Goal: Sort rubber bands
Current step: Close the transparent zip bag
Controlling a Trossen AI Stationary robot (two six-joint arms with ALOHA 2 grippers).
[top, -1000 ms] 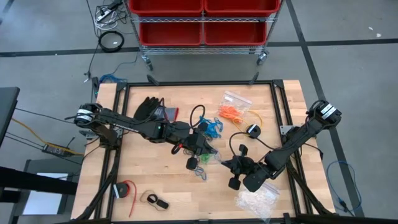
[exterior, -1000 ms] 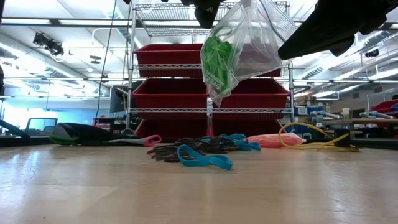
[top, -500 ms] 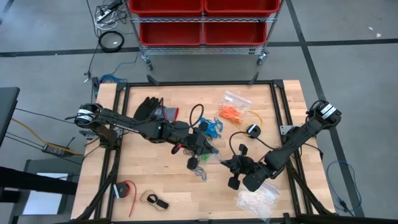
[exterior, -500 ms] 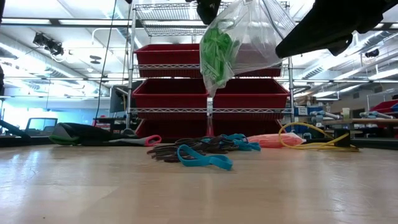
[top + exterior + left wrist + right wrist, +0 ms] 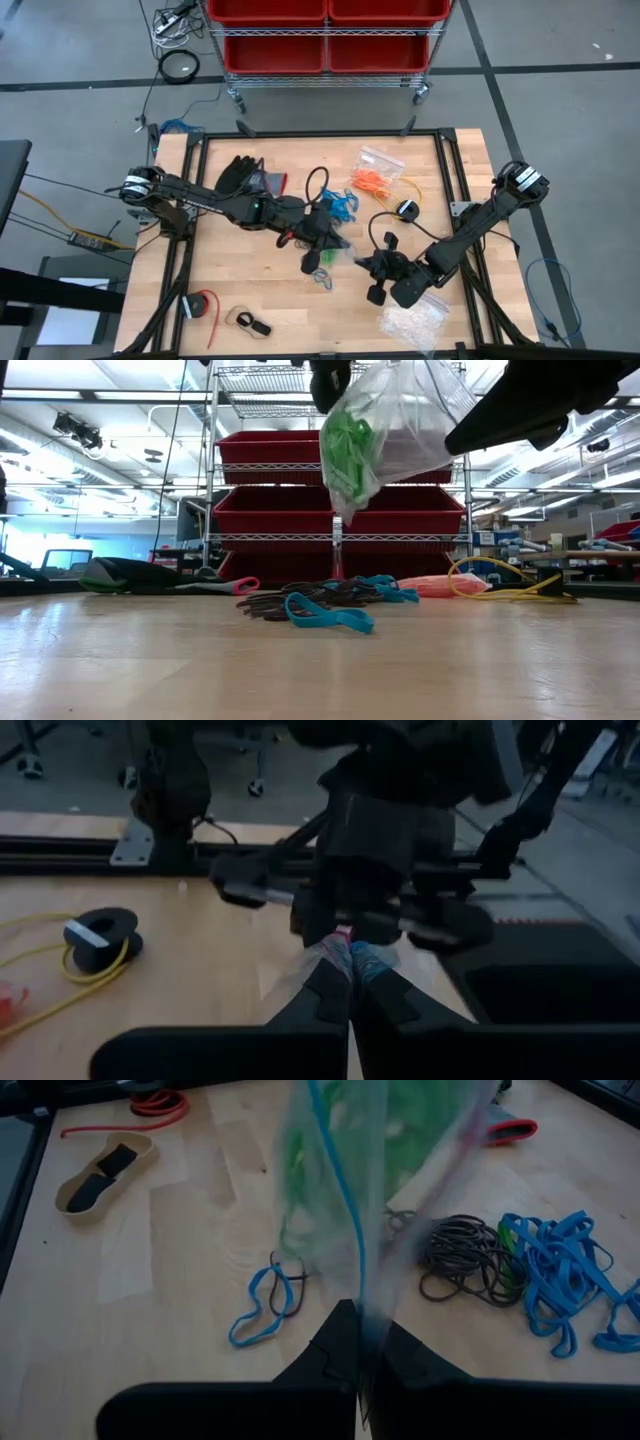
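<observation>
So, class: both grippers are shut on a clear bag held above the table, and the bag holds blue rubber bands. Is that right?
Not quite. The left gripper and right gripper do pinch the clear bag above the table, but the low view shows green rubber bands inside. The blue rubber bands lie loose on the wood.

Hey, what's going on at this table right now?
Two robot arms are sorting rubber bands. The left gripper and right gripper, both shut, hold a clear bag between them above the middle of the table, each pinching an edge. Green bands are already inside it. Blue bands and black bands lie loose on the wood below, and an orange batch sits farther back.
</observation>
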